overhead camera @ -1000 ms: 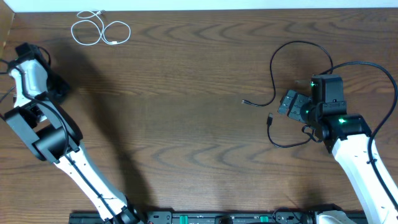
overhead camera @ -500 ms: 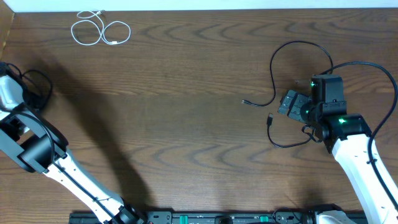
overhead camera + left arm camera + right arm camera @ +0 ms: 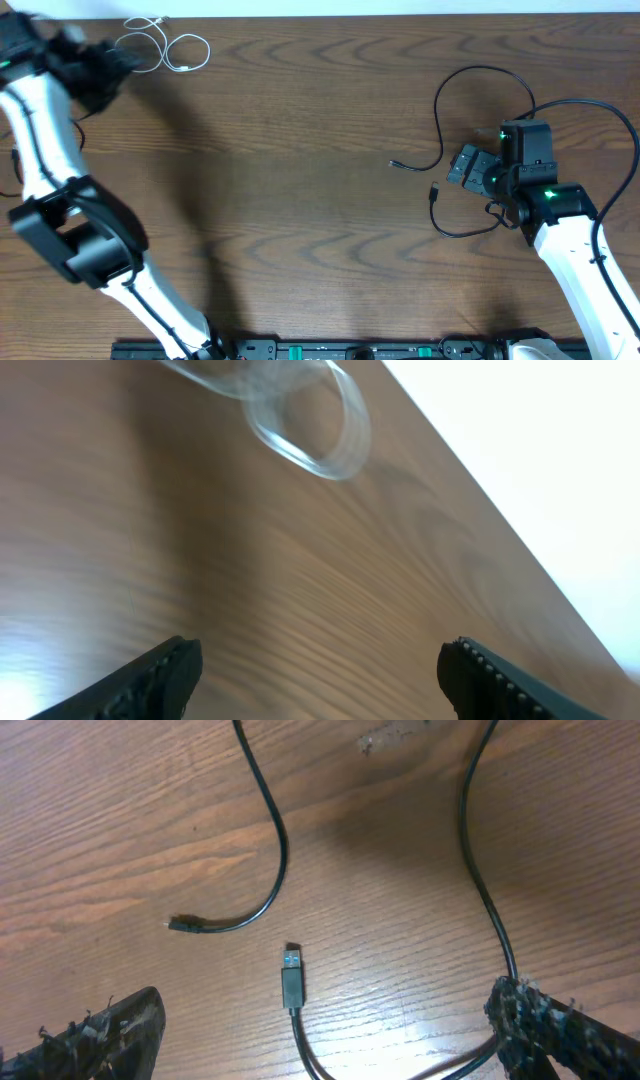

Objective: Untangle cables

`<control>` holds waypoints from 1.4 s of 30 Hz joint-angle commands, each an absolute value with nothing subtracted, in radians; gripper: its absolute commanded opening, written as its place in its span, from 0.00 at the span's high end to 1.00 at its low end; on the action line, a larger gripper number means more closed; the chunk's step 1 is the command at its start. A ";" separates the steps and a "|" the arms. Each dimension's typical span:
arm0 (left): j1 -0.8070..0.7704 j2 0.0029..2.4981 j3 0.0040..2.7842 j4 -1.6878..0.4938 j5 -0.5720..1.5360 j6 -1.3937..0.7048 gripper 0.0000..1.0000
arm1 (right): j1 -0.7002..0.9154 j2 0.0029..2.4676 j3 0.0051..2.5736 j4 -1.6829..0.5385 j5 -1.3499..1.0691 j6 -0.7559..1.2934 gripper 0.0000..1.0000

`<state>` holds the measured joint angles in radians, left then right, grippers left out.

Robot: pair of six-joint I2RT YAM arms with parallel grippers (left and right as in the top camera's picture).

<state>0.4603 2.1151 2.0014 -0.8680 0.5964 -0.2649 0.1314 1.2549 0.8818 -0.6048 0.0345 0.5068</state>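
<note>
Glossy wood-grain table [image 3: 300,200], smooth white cable [image 3: 357,430], smooth black cables [image 3: 284,845], rough fuzzy pads [image 3: 110,1030] on right gripper [image 3: 335,1032]

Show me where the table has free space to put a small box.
The wide middle of the table is bare, between the white cable at the far left and the black cables on the right. It is crowded around the right gripper, where those cables loop, and by the left gripper near the white cable.
</note>
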 commanded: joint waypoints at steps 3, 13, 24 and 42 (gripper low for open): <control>0.249 2.140 2.000 -0.925 0.740 -0.260 0.18 | 0.125 1.257 0.888 -0.603 0.046 0.493 0.01; -0.043 2.136 2.000 -1.211 0.285 -0.256 0.20 | 0.125 1.257 0.888 -0.603 0.046 0.493 0.01; -0.103 1.934 2.000 -1.412 0.236 -0.256 0.20 | 0.125 1.257 0.888 -0.602 -0.110 0.574 0.01; -0.176 1.191 1.687 -1.569 0.233 -0.239 0.19 | 0.301 1.257 0.888 -0.681 -0.577 0.589 0.01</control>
<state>-0.1730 1.2892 1.7927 -1.5810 0.2481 -0.2569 0.2440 1.2549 0.8818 -0.6765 -0.5358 0.5827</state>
